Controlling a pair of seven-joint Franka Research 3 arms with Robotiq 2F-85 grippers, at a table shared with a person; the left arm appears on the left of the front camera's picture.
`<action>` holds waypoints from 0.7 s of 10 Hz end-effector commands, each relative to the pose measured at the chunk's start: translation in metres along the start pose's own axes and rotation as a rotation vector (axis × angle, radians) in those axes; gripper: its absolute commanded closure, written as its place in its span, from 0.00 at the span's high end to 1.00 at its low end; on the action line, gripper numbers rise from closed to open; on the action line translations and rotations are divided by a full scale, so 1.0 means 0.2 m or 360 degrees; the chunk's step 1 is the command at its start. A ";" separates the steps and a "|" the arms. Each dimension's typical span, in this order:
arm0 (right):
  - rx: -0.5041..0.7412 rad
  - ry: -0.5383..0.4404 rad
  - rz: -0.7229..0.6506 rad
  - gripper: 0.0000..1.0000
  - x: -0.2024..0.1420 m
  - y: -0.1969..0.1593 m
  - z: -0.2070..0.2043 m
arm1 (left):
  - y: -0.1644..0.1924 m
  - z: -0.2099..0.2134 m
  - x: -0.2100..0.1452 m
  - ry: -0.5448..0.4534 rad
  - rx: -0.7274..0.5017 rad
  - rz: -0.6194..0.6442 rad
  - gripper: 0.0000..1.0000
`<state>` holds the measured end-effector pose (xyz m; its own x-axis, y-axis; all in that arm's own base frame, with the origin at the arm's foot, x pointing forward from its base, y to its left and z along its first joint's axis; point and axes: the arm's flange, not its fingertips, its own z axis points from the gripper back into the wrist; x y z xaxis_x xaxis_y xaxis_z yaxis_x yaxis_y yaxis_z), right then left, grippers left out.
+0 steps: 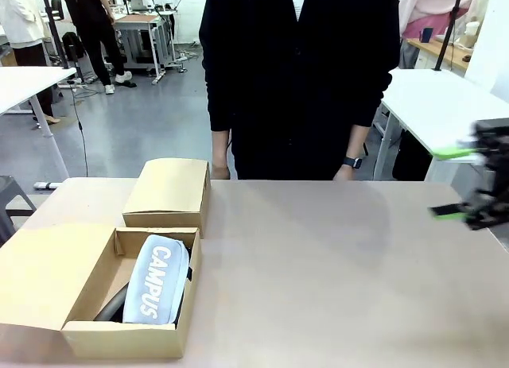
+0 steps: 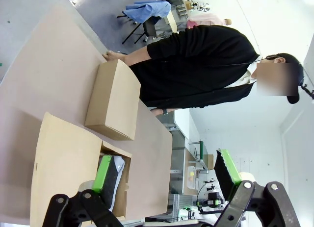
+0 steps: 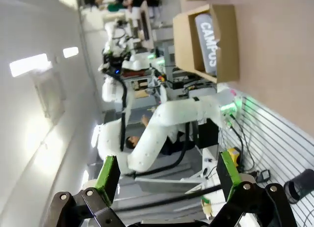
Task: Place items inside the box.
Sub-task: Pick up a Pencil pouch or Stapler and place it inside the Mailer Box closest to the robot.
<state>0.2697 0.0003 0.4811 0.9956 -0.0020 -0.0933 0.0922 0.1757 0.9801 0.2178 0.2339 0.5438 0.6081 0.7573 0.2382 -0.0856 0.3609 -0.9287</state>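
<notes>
Box: I see the open cardboard box (image 1: 87, 300) at the near left corner of the table (image 1: 334, 273), its flap folded out to the left so the top stays clear for loading.
Pencil case: the grey "CAMPUS" pencil case (image 1: 156, 279) lies inside the box, lengthwise and leaning toward the right wall, lettering up; I judge it sits that way because something dark lies beneath it.
Dark item: a black shape (image 1: 115, 306) shows under the case's near end; I cannot tell which item it is.
Second box: a closed carton (image 1: 169, 195) sits just behind the open box, touching or nearly so.
Right gripper: my right gripper (image 1: 464, 183) hangs at the right edge above the table, jaws wide apart and empty, well apart from the box.
Left gripper: my left gripper (image 2: 166, 170) points nearly level out over the table toward the person with fingers spread, nothing between them.
Person: stands at the far side, both hands (image 1: 220, 172) down at the table edge.
Judgement: the bare tabletop suggests the loading is largely done.
</notes>
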 end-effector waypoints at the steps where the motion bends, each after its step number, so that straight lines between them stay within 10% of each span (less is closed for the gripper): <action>1: 0.0250 -0.0152 0.0124 1.00 -0.22 -0.19 0.38 | 0.00 0.00 0.00 -0.0012 -0.0035 -0.0022 1.00; 4: 0.0276 -0.0205 0.0039 1.00 -0.37 -0.46 0.47 | 0.00 0.00 0.00 -0.0012 -0.0035 -0.0022 1.00; 7: 0.0310 -0.0190 0.0074 1.00 -0.31 -0.23 0.54 | 0.00 0.00 0.00 -0.0012 -0.0035 -0.0022 1.00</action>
<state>0.2041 -0.1203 0.4486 0.9916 -0.1190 -0.0507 0.0495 -0.0133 0.9987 0.2179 0.2340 0.5437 0.6083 0.7573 0.2378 -0.0860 0.3607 -0.9287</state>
